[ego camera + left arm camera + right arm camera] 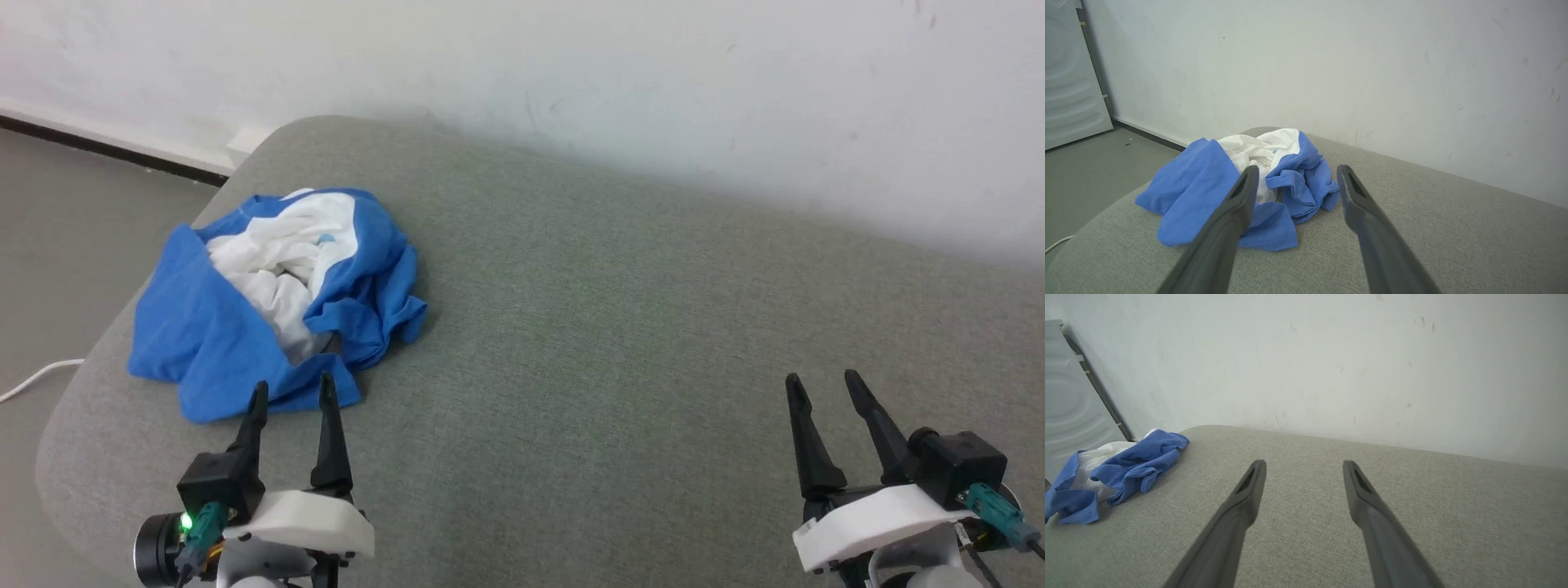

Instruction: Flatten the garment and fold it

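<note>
The garment [269,302], a raglan T-shirt with a white body and bright blue sleeves, lies crumpled in a heap at the left end of a grey-green upholstered bench [612,327], near its rounded far corner. Blue fabric wraps around the bunched white middle, where a small light-blue print shows, and one blue part spreads flatter toward the bench's left edge. The left gripper [293,380] sits just in front of the heap with its two dark fingers spread apart and nothing between them. In the head view its tips overlap the near blue hem, but whether they touch the cloth cannot be told. The right gripper [820,376] is well apart from the garment, over bare upholstery at the right side, with its fingers likewise spread and empty. A scuffed white wall [571,73] runs behind the bench. To the left is a grey floor [65,220] with a white cable [33,377] lying on it
</note>
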Tool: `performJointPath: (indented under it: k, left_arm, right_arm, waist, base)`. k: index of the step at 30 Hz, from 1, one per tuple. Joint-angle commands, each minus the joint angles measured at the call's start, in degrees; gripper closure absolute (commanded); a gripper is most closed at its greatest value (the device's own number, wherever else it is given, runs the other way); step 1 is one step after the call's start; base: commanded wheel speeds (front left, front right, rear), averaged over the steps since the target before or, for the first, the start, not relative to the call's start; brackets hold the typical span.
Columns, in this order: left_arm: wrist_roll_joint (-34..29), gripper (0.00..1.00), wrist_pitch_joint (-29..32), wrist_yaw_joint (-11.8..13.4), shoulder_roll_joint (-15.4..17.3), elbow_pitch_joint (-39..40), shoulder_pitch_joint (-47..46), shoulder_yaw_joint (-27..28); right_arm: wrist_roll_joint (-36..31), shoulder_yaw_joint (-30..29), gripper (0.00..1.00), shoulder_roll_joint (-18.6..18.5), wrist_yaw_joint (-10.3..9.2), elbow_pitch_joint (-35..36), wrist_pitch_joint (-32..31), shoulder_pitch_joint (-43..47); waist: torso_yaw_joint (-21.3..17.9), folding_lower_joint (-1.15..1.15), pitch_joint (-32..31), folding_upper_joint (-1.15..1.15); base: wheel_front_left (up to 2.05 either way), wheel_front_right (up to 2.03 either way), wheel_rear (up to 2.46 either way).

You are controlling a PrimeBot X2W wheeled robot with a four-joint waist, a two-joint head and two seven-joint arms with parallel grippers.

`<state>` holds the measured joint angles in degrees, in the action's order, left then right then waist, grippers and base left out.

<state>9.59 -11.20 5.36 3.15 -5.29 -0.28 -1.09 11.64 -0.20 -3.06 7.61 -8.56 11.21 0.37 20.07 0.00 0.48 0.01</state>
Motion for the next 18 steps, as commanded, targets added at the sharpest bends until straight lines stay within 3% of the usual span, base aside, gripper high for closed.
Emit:
performJointPath:
  k: [1,18]
  left_arm:
    - [0.0,0.0,-0.6,0.5,-0.2,-0.4,0.4,0.0]
    - [1.6,0.0,-2.7,2.3,-0.2,-0.6,0.6,-0.5]
  right_arm:
    - [0.7,-0.1,0.0,0.1,-0.09,-0.5,0.6,0.2]
    - [1.9,0.1,0.0,0.2,-0.11,-1.6,2.7,0.0]
  waist:
    - [0.5,0.0,0.0,-0.01]
    - [4.3,0.0,0.2,-0.01]
  base:
    - [0.0,0.0,0.0]
    - [0.0,0.0,0.0]
